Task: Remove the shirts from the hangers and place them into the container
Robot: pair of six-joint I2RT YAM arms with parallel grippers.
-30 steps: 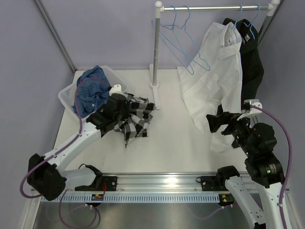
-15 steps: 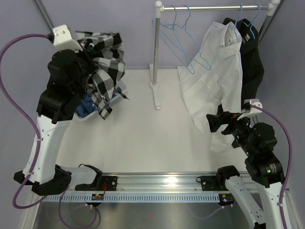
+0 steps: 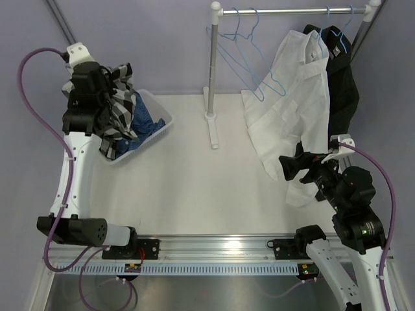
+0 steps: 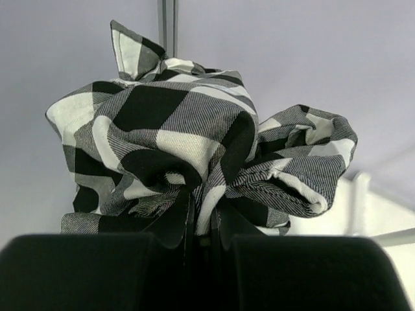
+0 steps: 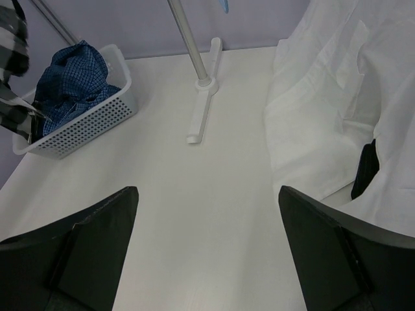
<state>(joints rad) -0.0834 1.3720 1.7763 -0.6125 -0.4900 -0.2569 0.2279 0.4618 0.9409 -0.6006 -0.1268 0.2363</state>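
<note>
Over the far-left corner, my left gripper [image 4: 207, 236]: pinched nearly shut on a bunched knot of the black-and-white checked shirt [image 4: 188, 142].
Checked shirt: soft woven cloth in big squares, puffed into rounded folds above my fingers, with its loose tail hanging down at the left end of the container [image 3: 160, 125]. I cannot tell whether it touches.
Container: shallow white plastic basket, rectangular, with walls dotted with small round holes, lying at an angle on the bench [image 3: 194, 188].
Blue shirt [image 5: 68, 78]: fine small check, crumpled into a heap inside the container.
My right gripper [image 5: 207, 194]: spread wide, holding nothing, high over the bench beside the white shirt [image 3: 292, 110].
White shirt: plain and smooth, draped from the rail with its hem on the bench.
Black shirt [image 3: 343, 91]: hung behind the white one.
Hangers [image 3: 243, 45]: thin light-blue wire, bare, on the rack pole [image 3: 213, 65].
</note>
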